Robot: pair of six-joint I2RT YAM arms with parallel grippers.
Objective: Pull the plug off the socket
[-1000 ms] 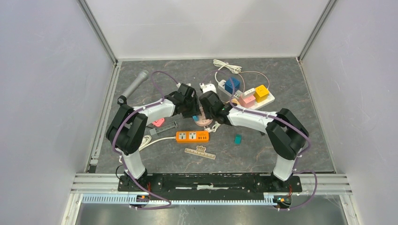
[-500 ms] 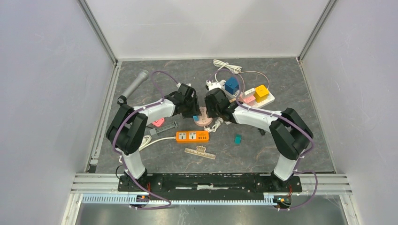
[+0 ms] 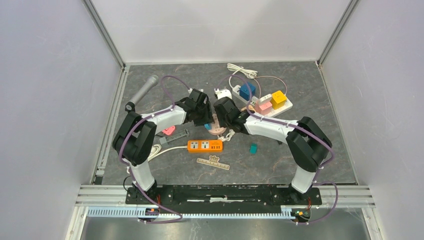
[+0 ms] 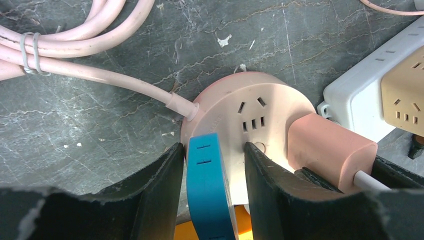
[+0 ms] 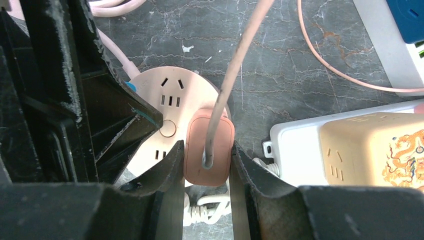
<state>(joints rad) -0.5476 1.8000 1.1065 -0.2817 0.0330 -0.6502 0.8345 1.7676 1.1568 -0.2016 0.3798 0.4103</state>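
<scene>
The right gripper point(image 5: 206, 172) was clamped on the pink plug point(image 5: 208, 150), seated in the round pink socket point(image 5: 167, 107). On the socket's other side, the left gripper point(image 4: 214, 172) straddled a blue plug point(image 4: 210, 192).

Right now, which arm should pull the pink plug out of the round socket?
Right. The right gripper already has its fingers on both sides of the pink plug, while the left gripper straddles a blue plug on the round socket.

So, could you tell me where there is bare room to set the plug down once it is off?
Bare floor lies right of the teal block, below the white strip. Crowded around the round socket, both grippers and the white strip.
</scene>
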